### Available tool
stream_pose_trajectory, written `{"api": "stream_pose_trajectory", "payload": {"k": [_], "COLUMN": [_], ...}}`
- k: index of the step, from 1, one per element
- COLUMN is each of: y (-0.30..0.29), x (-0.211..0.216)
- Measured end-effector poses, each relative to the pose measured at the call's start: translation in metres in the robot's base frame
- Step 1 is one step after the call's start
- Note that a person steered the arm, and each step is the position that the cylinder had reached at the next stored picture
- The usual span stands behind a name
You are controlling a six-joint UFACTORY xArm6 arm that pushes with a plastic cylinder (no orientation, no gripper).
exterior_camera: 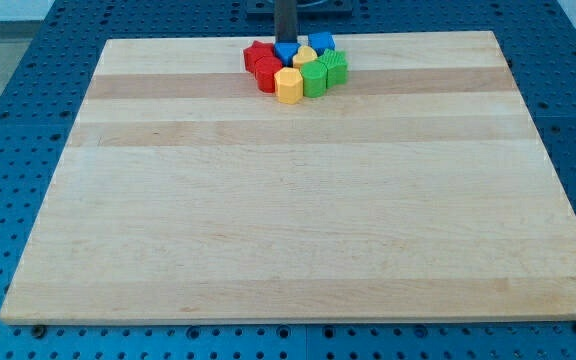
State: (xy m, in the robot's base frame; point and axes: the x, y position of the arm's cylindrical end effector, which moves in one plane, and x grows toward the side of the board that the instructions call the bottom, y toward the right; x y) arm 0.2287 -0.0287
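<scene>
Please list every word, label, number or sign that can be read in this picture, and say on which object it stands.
None: no text, label, number or sign is readable anywhere.
The wooden board, the perforated blue table and the cluster of coloured blocks are plain.
My tip, at the cluster's top edge, carries no marking.

Board: you see a pale wooden board point(298, 200) with long plank stripes.
Surround: you see a blue perforated surface point(28, 120) on every side.
Light: even, soft.
</scene>
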Motion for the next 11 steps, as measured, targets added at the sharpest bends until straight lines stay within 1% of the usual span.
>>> {"api": "stream_pose_trajectory", "payload": {"k": [2, 6, 7, 8, 11], "y": [-0.010, -0.067, -0.084, -0.094, -0.087], "x": [0.061, 0.181, 0.195, 0.182, 0.115]}}
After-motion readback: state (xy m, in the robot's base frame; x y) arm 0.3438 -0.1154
